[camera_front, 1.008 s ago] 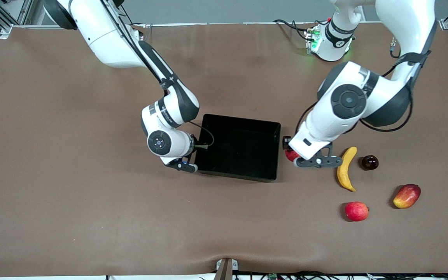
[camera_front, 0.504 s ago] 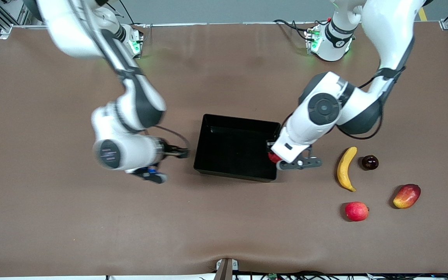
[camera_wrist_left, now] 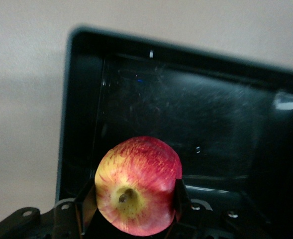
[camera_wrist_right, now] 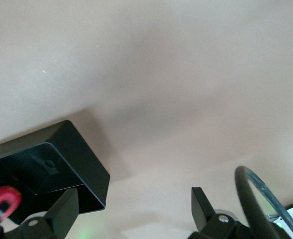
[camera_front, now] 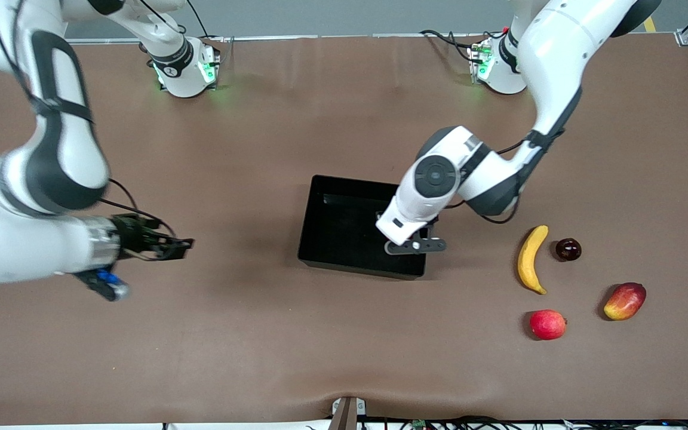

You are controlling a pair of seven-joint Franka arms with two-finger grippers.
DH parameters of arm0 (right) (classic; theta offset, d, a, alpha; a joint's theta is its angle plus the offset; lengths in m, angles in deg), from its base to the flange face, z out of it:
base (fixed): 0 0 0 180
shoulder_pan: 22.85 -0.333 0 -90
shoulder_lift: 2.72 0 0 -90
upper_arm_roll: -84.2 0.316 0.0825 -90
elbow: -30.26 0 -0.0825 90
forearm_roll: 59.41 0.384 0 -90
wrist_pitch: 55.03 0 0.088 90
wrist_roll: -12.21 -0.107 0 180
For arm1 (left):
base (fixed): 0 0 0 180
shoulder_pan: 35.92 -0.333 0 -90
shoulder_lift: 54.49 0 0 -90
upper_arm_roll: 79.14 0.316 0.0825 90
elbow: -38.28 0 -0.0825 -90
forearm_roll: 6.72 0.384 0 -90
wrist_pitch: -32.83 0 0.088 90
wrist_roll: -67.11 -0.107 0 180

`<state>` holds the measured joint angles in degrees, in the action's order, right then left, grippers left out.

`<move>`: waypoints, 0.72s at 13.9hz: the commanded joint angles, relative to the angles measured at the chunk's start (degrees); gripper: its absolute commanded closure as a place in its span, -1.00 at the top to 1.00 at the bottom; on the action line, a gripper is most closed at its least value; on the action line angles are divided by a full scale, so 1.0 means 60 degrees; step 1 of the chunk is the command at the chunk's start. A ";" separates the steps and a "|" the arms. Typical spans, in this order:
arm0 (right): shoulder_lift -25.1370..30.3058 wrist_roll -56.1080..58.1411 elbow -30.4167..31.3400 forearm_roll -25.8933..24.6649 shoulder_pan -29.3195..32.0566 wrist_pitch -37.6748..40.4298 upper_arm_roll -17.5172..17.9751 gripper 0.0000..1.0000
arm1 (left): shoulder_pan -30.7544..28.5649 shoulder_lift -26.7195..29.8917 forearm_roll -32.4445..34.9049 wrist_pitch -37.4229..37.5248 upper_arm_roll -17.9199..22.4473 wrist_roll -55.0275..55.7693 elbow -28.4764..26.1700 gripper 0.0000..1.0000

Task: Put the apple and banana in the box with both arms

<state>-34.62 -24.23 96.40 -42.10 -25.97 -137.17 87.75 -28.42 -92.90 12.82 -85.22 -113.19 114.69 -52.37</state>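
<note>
One apple point(camera_wrist_left: 138, 185) is clamped between the left gripper point(camera_wrist_left: 131, 199) fingers, held over the one black box point(camera_front: 332, 239) at the end toward the left arm. The right gripper point(camera_wrist_right: 131, 209) hangs with fingers spread and nothing in them, over bare table toward the right arm's end, well apart from the box. One banana point(camera_front: 531, 258) lies toward the left arm's end, just beside a dark fruit point(camera_front: 567, 249). Nearer the camera lie one red fruit point(camera_front: 547, 324) and one mango point(camera_front: 624, 301).

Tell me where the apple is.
The apple is held in the left gripper, over the box, near the box's end toward the left arm.
</note>
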 commanded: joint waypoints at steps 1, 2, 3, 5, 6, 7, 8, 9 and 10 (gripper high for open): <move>0.1080 0.0197 0.0284 -0.1049 0.0227 0.0154 0.0127 1.00 | 0.0070 -0.0043 0.0581 -0.0129 0.0021 0.0346 -0.0508 -1.00; 0.1446 0.0707 0.0430 -0.1590 0.0344 0.0270 0.0127 1.00 | 0.0186 -0.0218 0.0582 -0.0129 0.0021 0.0362 -0.0493 -1.00; 0.1696 0.1408 0.0460 -0.2016 0.0388 0.0315 0.0142 1.00 | 0.0419 -0.0336 0.0582 -0.0129 0.0036 0.0463 -0.0493 -1.00; 0.2252 0.2989 0.0475 -0.2079 0.0563 0.0432 0.0142 1.00 | 0.0538 -0.0571 0.0669 -0.0129 0.0036 0.0814 -0.0508 -1.00; 0.2560 0.3925 0.0475 -0.2108 0.0724 0.0607 0.0127 1.00 | 0.0567 -0.0659 0.0713 -0.0115 0.0036 0.0888 -0.0508 -1.00; 0.2853 0.4688 0.0519 -0.2123 0.0972 0.0783 0.0127 1.00 | 0.0626 -0.0732 0.0714 -0.0100 0.0036 0.0889 -0.0508 -1.00; 0.3160 0.5218 0.0592 -0.2123 0.1279 0.0871 0.0142 1.00 | 0.0641 -0.0762 0.0728 -0.0085 0.0050 0.0889 -0.0508 -0.70; 0.3483 0.5383 0.0694 -0.2108 0.1456 0.0916 0.0142 1.00 | 0.0655 -0.0762 0.0728 -0.0100 0.0065 0.0889 -0.0508 0.61; 0.3761 0.5399 0.0724 -0.2108 0.1516 0.1076 0.0142 1.00 | 0.0641 -0.0748 0.0830 -0.0085 0.0080 0.0788 -0.0464 1.00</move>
<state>-17.04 5.67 97.12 -54.05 -18.92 -131.15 87.59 -24.84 -97.66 16.05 -85.41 -113.15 118.91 -55.31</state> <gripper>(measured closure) 0.000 0.291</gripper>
